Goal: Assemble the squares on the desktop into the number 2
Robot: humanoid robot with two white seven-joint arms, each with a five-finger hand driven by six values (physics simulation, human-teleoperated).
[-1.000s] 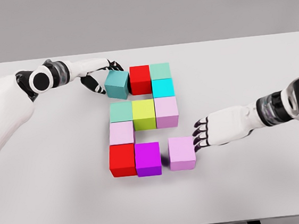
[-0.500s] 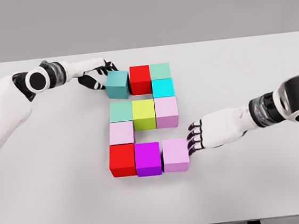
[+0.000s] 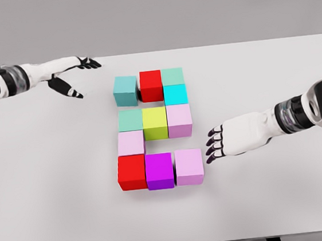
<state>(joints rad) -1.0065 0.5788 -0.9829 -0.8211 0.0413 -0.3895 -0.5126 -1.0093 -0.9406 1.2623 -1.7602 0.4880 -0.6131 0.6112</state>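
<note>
Now I see my right hand (image 3: pixel 224 142) open at right of centre, just beside the pink cube (image 3: pixel 189 166); my left hand (image 3: pixel 70 75) is spread at upper left. Eleven smooth matte cubes form a 2 mid-frame on the white table (image 3: pixel 55 212).

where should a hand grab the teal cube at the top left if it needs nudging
Take the teal cube by its front and back faces, coming from the left: its right face sits against the red cube, while its left side is free, nearest the left hand.
</note>
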